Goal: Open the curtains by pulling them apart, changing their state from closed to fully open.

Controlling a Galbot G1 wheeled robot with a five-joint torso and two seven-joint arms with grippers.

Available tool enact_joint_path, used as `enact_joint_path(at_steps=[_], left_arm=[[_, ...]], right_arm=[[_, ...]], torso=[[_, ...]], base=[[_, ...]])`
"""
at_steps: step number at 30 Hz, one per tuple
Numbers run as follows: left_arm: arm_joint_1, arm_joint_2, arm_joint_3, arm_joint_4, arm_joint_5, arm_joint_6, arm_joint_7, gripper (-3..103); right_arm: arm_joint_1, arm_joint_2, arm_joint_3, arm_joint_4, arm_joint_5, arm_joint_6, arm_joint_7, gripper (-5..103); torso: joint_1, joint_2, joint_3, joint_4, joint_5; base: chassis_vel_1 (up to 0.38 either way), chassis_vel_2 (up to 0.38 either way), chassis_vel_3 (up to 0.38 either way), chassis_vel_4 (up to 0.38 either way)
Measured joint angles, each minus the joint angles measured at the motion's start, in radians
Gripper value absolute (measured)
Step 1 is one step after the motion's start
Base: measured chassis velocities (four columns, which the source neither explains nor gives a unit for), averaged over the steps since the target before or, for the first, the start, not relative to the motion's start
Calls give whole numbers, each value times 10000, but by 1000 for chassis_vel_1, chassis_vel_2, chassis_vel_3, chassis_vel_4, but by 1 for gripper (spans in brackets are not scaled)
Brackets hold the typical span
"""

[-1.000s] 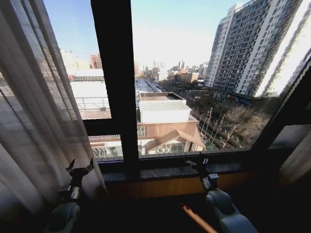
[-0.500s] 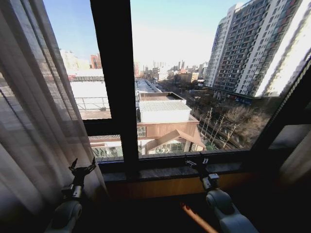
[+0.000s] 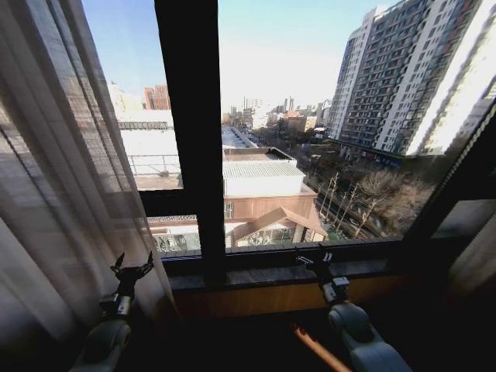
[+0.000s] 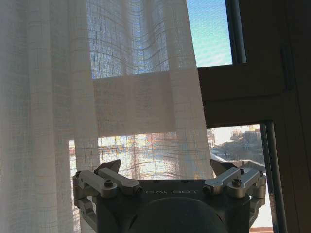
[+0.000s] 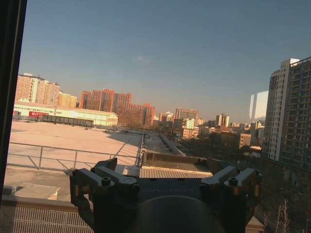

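the sheer white-cream pleated curtain panel [image 3: 54, 178] hangs gathered at the robot's left side of the window, covering that edge of the glass from top to bottom of the head view. a second strip of pale fabric shows at the far right edge [image 3: 474, 263], too dim to describe further. between them the glass is uncovered, showing rooftops and a tall grey apartment block [image 3: 411, 77].

the dark vertical window frame bar [image 3: 190, 132] stands just right of the left curtain's edge, meeting a dark horizontal bar lower down. a narrow dark window sill [image 3: 263, 275] runs below the frame.

left tool [image 3: 130, 267]: raised low at the left, just beside the lower edge of the curtain, fingers spread apart with nothing between them. in the left wrist view the left tool [image 4: 171, 170] points at the curtain [image 4: 87, 97], whose woven fabric hangs in front of it; the fingertips [image 4: 109, 167] appear close to the cloth but contact cannot be confirmed. the fabric edge falls beside the brown frame member [image 4: 243, 92].

right tool [image 3: 313, 260]: held at the window sill, right of the central bar, well apart from either curtain. in the right wrist view the right tool [image 5: 165, 167] faces bare glass and the city beyond, fingers apart and holding nothing.
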Motion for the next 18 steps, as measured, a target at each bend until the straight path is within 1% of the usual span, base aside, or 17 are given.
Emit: enact_joint_path(at_steps=[9, 12, 13, 14, 17, 18], left_arm=[[-731, -36, 529, 515, 50, 4, 5, 100], [-1432, 87, 840, 1102, -6, 38, 87, 100], [-1432, 87, 840, 1102, -6, 38, 87, 100], [-1821, 127, 987, 1394, -43, 40, 135, 100], [-2205, 162, 1100, 1741, -110, 48, 226, 100], [-2304, 175, 1105, 1851, -150, 52, 343, 100]], right_arm=[[0, 0, 0, 0, 0, 0, 0, 100], [0, 0, -1, 0, 0, 0, 0, 100], [0, 0, -1, 0, 0, 0, 0, 100], [0, 0, 0, 0, 0, 0, 0, 100], [0, 0, 0, 1, 0, 0, 0, 100], [0, 0, 0, 0, 0, 1, 0, 100]], torso=[[2, -1, 1, 2, -6], [1, 0, 1, 1, -3], [1, 0, 1, 1, -3], [0, 0, 0, -1, -3], [1, 0, 0, -4, -1], [2, 0, 1, -1, -3]], base=[[0, 0, 0, 0], [0, 0, 0, 0], [0, 0, 0, 0], [0, 0, 0, 0], [0, 0, 0, 0], [0, 0, 0, 0]])
